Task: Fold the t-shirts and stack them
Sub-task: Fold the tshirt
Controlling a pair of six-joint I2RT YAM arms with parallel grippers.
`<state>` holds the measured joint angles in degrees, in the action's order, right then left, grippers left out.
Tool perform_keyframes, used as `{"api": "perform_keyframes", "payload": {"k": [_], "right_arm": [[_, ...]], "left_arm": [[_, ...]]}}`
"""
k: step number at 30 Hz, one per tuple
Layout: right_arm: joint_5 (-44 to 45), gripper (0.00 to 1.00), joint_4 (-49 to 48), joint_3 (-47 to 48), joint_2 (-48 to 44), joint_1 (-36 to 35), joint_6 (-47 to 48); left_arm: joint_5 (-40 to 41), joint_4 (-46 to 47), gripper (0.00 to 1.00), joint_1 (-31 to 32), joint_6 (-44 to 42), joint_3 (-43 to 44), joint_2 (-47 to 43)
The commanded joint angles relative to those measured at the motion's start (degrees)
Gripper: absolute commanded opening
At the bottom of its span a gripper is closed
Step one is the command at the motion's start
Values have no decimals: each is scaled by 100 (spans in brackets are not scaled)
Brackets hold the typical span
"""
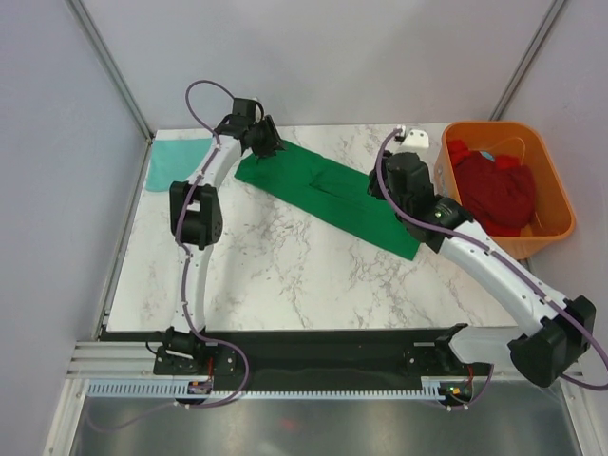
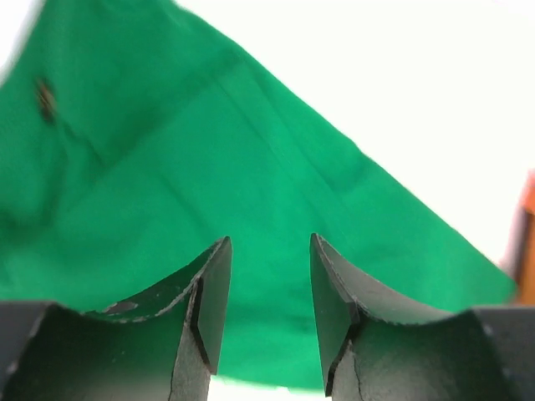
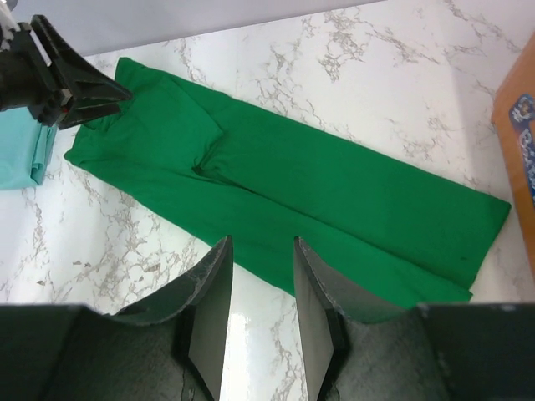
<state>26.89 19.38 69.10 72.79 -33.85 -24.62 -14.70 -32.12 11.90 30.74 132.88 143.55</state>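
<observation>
The green shirt (image 1: pixel 328 195) lies flat on the marble table (image 1: pixel 285 285) as a long narrow strip, running from the far left towards the near right. Its sides look already folded in, while the crosswise folds that would make it a compact packet are not yet done. A pale teal shirt (image 1: pixel 176 163) sits folded at the table's far left corner, near the green one's end, and looks like the start of the stack. Dark red shirts (image 1: pixel 494 190) are heaped in the orange tub (image 1: pixel 562 204) on the right, so I judge the job under halfway. The left gripper (image 2: pixel 269 242) is down at the strip's far left end, fingers moderately parted with nothing between them; whether it touches the cloth I cannot tell. The right gripper (image 3: pixel 261 244) hangs above the near right end, fingers a little apart and likewise empty
</observation>
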Motion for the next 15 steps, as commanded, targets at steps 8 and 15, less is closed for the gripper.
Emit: {"api": "perform_keyframes", "payload": {"k": [8,15], "right_arm": [[325,41,162,-714,-2040,1,-658],[343,36,505,-810,-2796,9,-605]], "left_arm": [[-455,626,46,1542,125,-2835,-2849],[-595,1665,40,2929,810,-3955,-2657]]}}
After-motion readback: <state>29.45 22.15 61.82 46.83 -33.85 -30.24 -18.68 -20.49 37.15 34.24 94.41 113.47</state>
